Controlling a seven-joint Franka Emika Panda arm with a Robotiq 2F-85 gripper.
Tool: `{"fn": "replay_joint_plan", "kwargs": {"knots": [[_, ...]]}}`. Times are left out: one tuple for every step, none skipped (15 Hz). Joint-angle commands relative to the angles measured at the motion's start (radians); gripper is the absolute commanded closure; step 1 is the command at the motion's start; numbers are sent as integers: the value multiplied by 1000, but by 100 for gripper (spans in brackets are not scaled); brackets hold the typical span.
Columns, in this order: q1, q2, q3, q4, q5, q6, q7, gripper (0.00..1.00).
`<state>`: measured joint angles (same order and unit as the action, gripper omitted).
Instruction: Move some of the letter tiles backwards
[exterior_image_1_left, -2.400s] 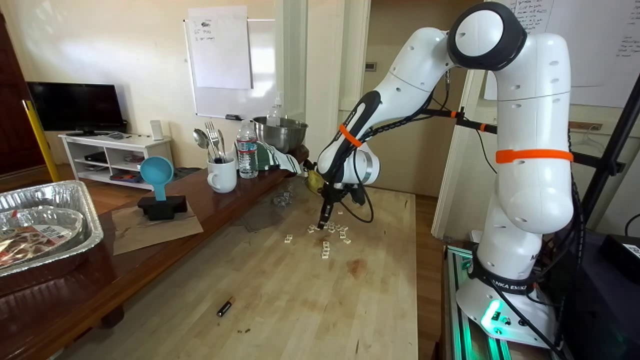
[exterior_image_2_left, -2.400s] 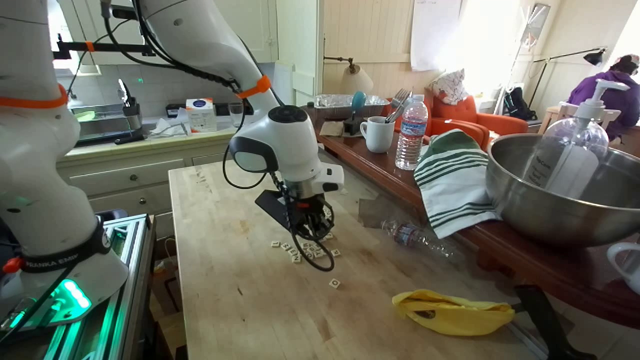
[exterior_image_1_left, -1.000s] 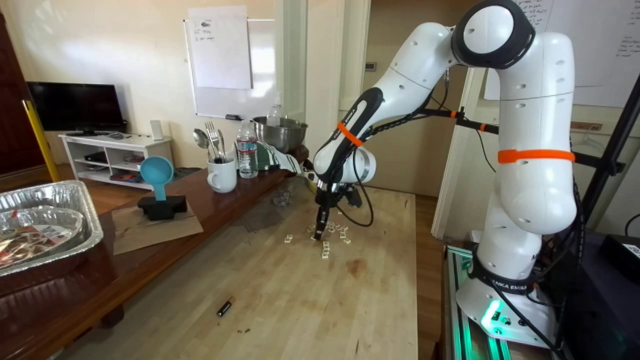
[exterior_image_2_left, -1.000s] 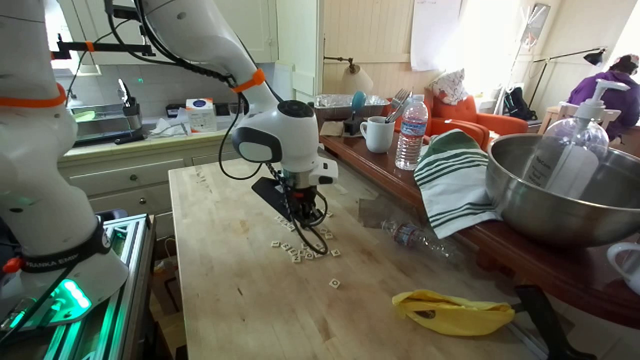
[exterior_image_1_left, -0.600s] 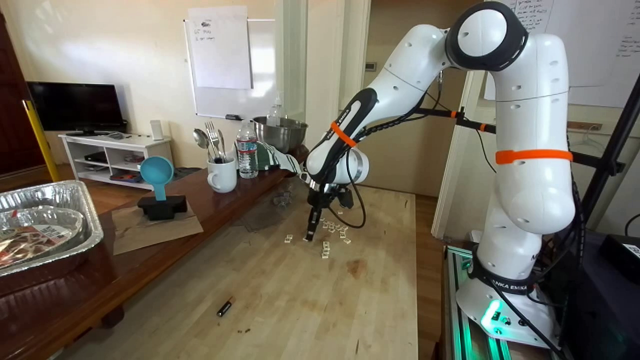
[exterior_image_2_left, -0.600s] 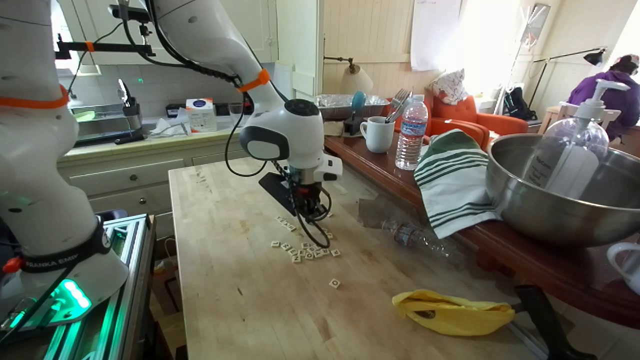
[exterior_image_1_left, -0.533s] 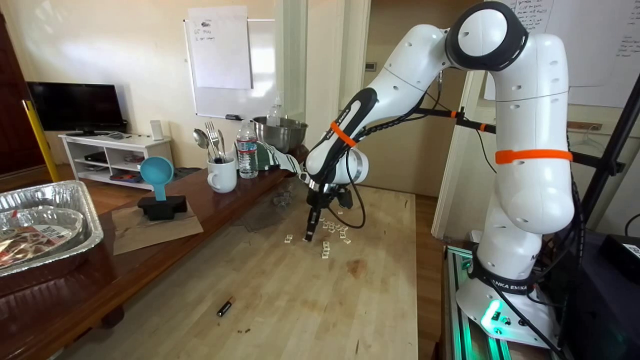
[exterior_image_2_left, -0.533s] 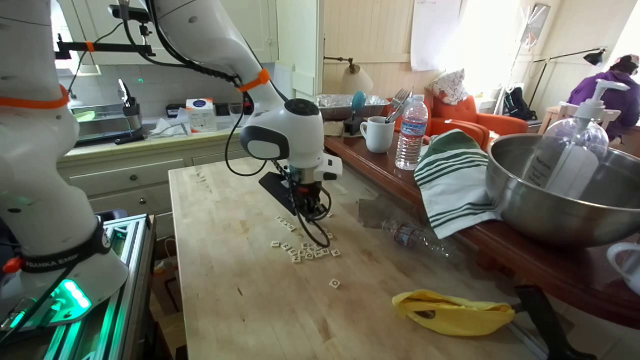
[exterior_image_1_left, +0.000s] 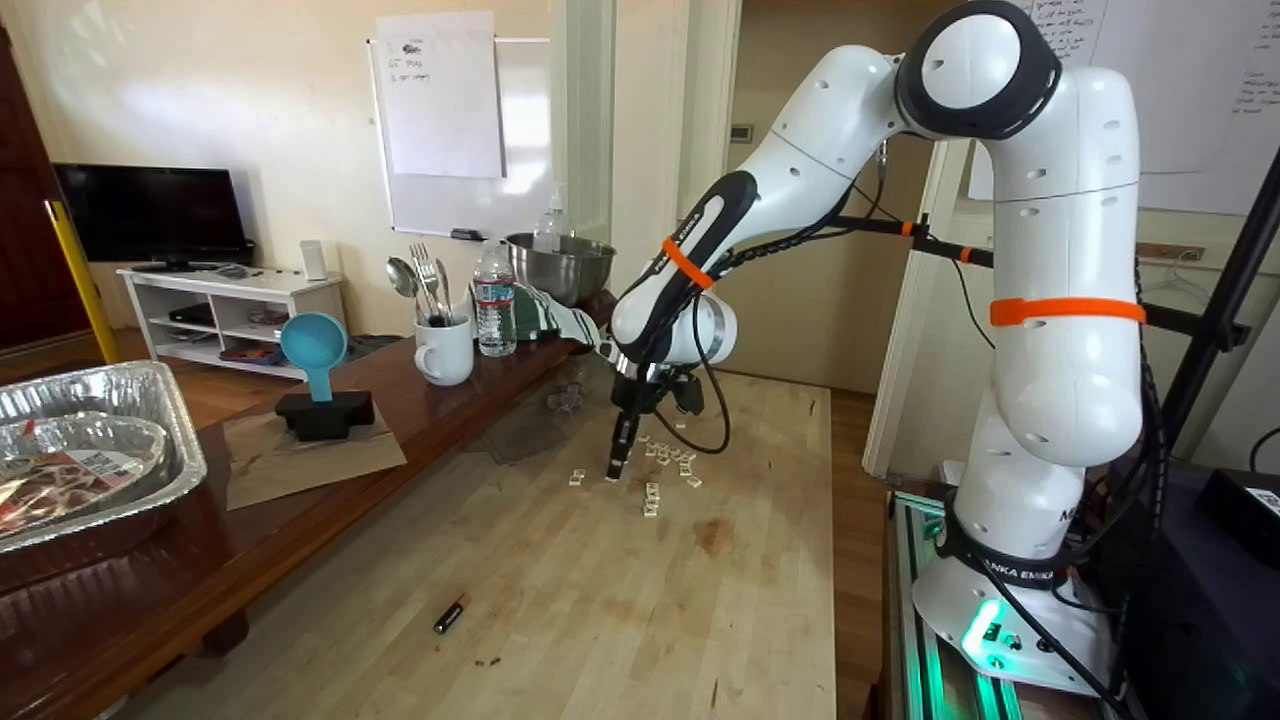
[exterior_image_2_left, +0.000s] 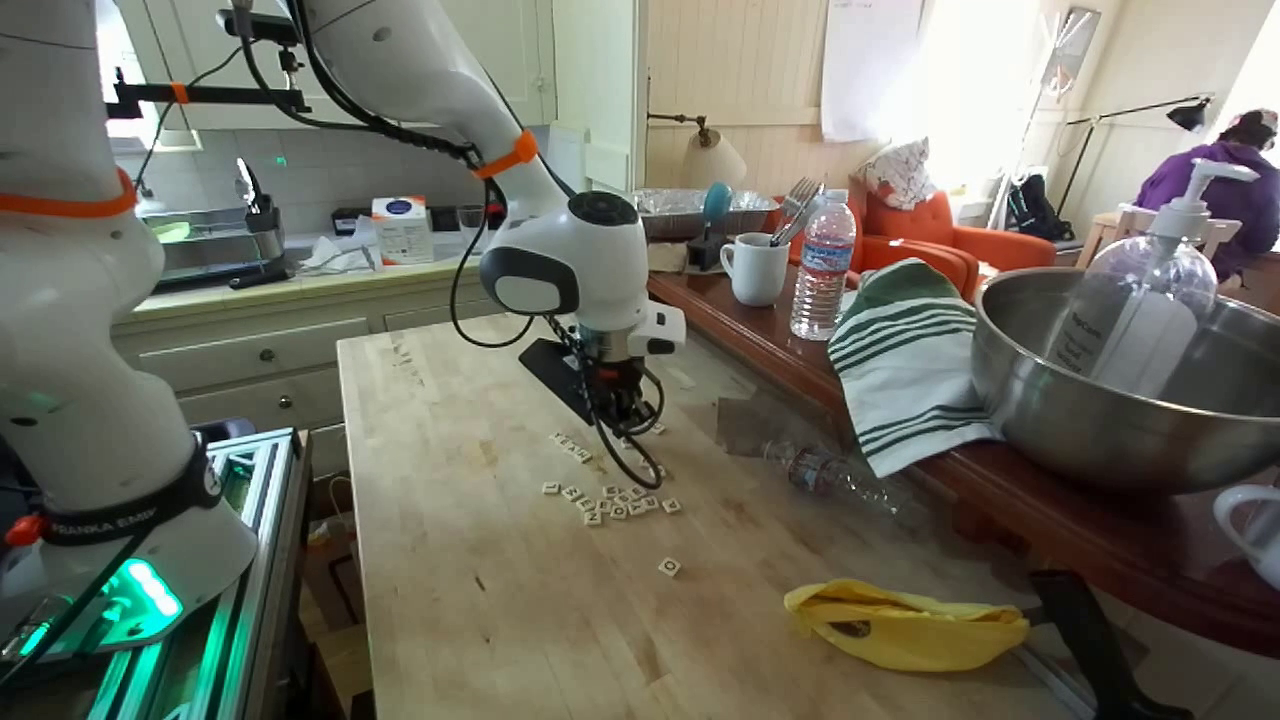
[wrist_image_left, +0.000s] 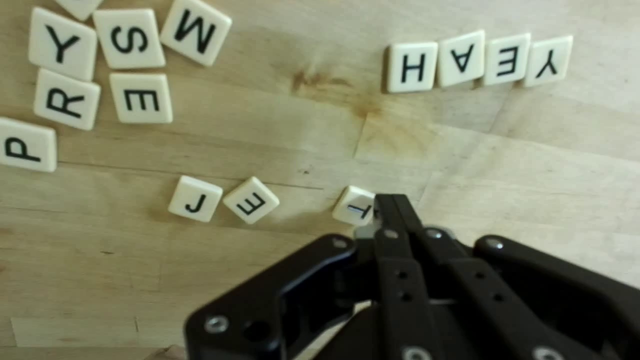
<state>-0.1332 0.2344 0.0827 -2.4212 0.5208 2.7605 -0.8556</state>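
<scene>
Your gripper (wrist_image_left: 393, 198) has its two fingers pressed side by side, no real gap between them, and nothing pinched there; in an exterior view the tips appear to reach down to the tabletop (exterior_image_1_left: 560, 600). Right at the tips lies the T tile (wrist_image_left: 352, 204), one edge hidden behind a finger, so you cannot tell whether they touch. That suggests the pushing step is in hand, with the joined fingers serving as a blunt poker rather than a grasp. In line with the T and a little apart from it, toward the left in the wrist view, come a loose E tile (wrist_image_left: 251, 200) and then a J tile (wrist_image_left: 195, 198) close beside it. Farther out, more letter tiles (wrist_image_left: 131, 39) bunch at the upper left of that view, while the YEAH row (wrist_image_left: 461, 59) lies across from them, upside down as you see it. In an exterior view a lone O tile (exterior_image_2_left: 669, 567) lies well apart from the rest. Nothing here settles which way counts as backwards, so fix your line first. The next move likely calls for a low, slow, level stroke against one edge of the T; pressing hard could jam it, and riding high could let the tips skip over it.
</scene>
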Motion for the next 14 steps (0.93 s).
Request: {"fn": "replay_joint_plan", "kwargs": {"knots": [[-19,-21,13,-18,-19,23,16,100],[-21,-20,13,-16,-25,22,7,100],[-20,-18,12,-15,-33,25,1,100],[-21,-14,11,-12,-46,20,-5,100],[-21,-12,9,-9,-58,16,-5,100],[-22,-11,9,-8,-71,13,-9,100],[-21,-11,7,-8,-89,10,-7,100],[-20,-11,2,-8,-110,7,-2,100],[-21,-11,0,-8,-126,8,-3,100],[-22,-12,0,-8,-139,8,-4,100],[-23,-13,0,-8,-150,8,-6,100],[-23,-13,-2,-8,-165,9,-6,100],[-24,-10,-2,-7,-175,14,-9,100],[-27,-7,-1,-6,-183,14,-16,100]]}}
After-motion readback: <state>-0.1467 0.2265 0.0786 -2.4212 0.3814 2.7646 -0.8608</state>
